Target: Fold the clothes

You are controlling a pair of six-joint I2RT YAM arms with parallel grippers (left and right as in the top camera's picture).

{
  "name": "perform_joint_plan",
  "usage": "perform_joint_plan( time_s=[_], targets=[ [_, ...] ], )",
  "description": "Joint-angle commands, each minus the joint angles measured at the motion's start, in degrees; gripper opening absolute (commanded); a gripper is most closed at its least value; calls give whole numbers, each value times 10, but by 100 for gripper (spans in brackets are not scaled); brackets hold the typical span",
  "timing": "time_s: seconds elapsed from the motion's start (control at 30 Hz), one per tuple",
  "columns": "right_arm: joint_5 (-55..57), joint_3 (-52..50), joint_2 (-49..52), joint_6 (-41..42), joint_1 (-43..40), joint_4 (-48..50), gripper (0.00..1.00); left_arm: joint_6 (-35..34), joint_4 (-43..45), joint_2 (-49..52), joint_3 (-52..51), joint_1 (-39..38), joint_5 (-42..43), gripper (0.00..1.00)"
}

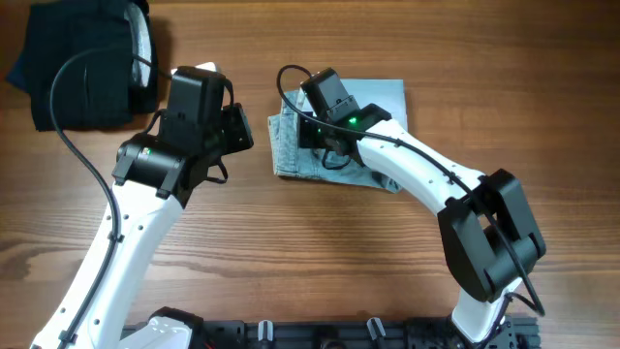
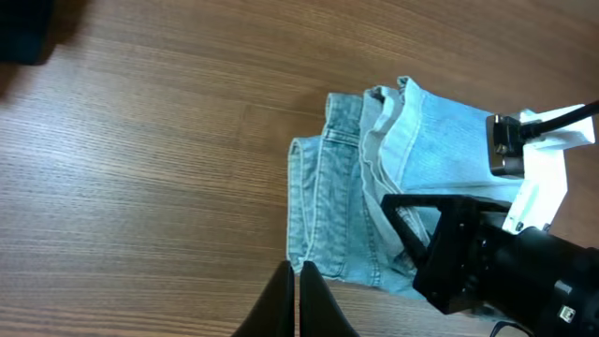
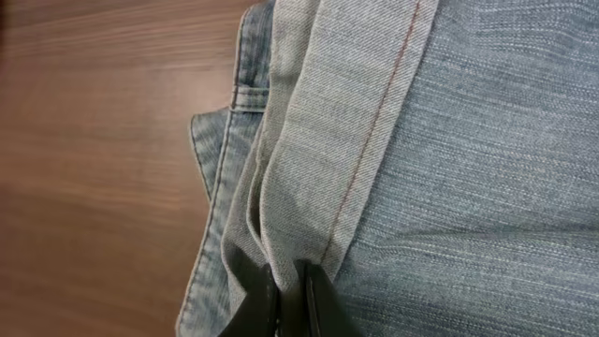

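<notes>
Light was soft and even from above, and only faint shadows fell on the table [image 1: 291,252]. Overhead view was sharp. In the right wrist close-up the shorts [image 3: 468,140] were crisp, the table beside them blurred.

Other stuff here: a black folded garment with pale grey-white lining [image 1: 82,63], up in the far-left corner of the brown wood-grain table [image 1: 291,252].

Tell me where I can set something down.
Free: the wood between left arm and right arm, on the near side of the shorts; also the far corner right of the shorts. Crowded: around the black garment and left claw.
</notes>
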Motion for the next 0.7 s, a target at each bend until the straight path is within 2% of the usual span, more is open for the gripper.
perform_joint_plan(
  time_s=[0.0,0.13,0.23,0.33,0.67],
  targets=[
    [-45,15,-17,-1,4,10,4,-1,-5,3,-3,-2,-6,4],
    [-45,15,-17,0,4,12,4,-5,15,13,-36,16,-25,4],
    [-47,15,-17,0,4,13,4,-5,100,29,-97,57,87,4],
    [-60,15,-17,0,4,14,4,-8,208,57,-151,63,194,4],
    [-60,15,-17,0,4,18,4,-18,278,239,-160,61,230,4]
  ],
)
